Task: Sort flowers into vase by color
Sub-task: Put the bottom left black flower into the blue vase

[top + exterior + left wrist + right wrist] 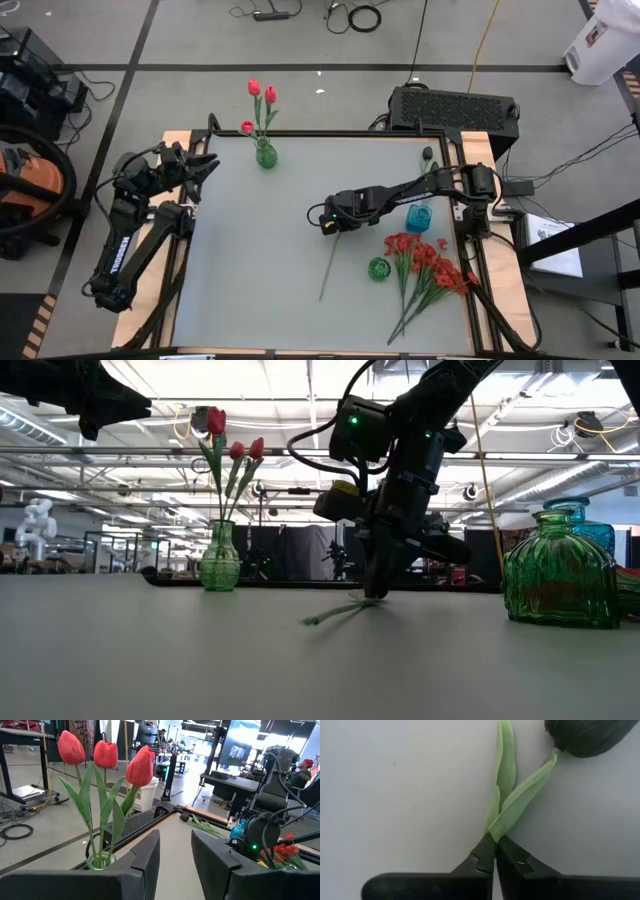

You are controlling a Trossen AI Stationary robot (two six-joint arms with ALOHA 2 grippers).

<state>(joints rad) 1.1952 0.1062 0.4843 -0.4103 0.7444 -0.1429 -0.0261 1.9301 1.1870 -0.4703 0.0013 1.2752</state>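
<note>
No words, numbers or brand marks can be read anywhere in these views. The left arm (118,250) carries a line of pale lettering along its lower segment in the high view, but the letters cannot be made out. A white container (603,42) on the floor at the far right bears a small label, also unreadable. Sheets of paper (556,244) lie beside the worktop (260,250) on the right, their print too fine to tell.
</note>
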